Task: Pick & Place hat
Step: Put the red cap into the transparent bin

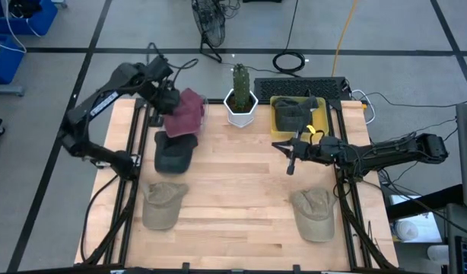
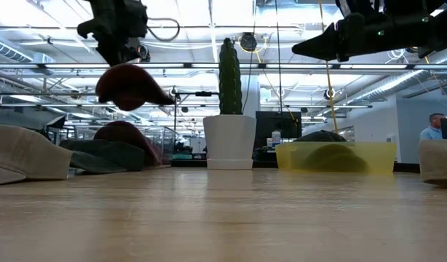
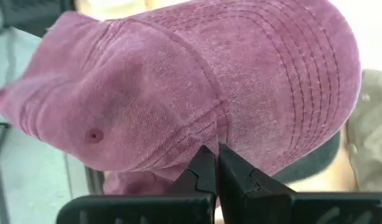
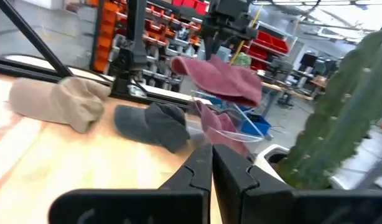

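My left gripper [image 1: 169,97] hangs high over the table's far left, shut on a maroon cap [image 1: 189,114]. The low view shows that cap [image 2: 129,86] lifted well clear of the table. Beneath it, a second maroon cap [image 2: 126,137] sits in a clear bin [image 4: 231,127]. A dark grey cap [image 1: 175,152] lies on the wood just nearer than that. My right gripper [image 1: 287,154] is shut on nothing and held level above the table right of centre, pointing toward the table's left. My left gripper pinches the maroon cap between its two fingertips [image 3: 206,167], on the seam where the brim joins the crown [image 3: 206,134]. The fingers come steeply from above. The cap hangs below them, crown and brim drooping, clear of the table and of the caps beneath.
A cactus in a white pot [image 1: 240,99] stands at the far middle. Right of it is a yellow bin [image 1: 319,122] with a dark hat inside. Two beige caps lie near the front, one on the left [image 1: 161,204] and one on the right [image 1: 313,215]. Bare wood lies between them.
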Motion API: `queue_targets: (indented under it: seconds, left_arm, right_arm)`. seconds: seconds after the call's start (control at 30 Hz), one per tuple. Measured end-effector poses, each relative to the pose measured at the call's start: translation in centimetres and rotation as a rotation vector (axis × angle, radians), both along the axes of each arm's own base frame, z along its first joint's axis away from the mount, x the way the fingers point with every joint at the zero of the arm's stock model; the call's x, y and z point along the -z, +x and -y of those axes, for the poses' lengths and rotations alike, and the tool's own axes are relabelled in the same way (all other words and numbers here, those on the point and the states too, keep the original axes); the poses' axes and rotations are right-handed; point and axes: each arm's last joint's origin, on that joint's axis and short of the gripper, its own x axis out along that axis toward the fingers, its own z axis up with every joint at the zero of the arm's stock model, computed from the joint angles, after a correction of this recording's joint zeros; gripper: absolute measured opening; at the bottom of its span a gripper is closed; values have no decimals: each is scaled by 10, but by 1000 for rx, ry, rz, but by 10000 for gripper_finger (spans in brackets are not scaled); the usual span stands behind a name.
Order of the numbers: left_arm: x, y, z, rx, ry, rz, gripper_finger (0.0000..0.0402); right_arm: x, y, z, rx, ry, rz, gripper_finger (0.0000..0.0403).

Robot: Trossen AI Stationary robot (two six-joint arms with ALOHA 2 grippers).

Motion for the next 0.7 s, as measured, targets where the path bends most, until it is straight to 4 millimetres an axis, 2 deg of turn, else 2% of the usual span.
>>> queue_targets:
  seconds: [0.2, 0.43, 0.57, 0.7]
  left_arm:
    - [22, 4, -23, 65, -125, -107, 3]
    - [46, 9, -50, 86, -191, -90, 3]
    - [62, 15, -61, 108, -185, -149, 6]
    - [68, 17, -68, 88, -140, -205, 7]
  right_arm:
    - [0, -1, 3, 97, -33, -11, 4]
    - [2, -1, 5, 118, -49, -39, 4]
    - [7, -2, 6, 120, -19, -80, 4]
    - [8, -2, 6, 121, 9, -83, 4]
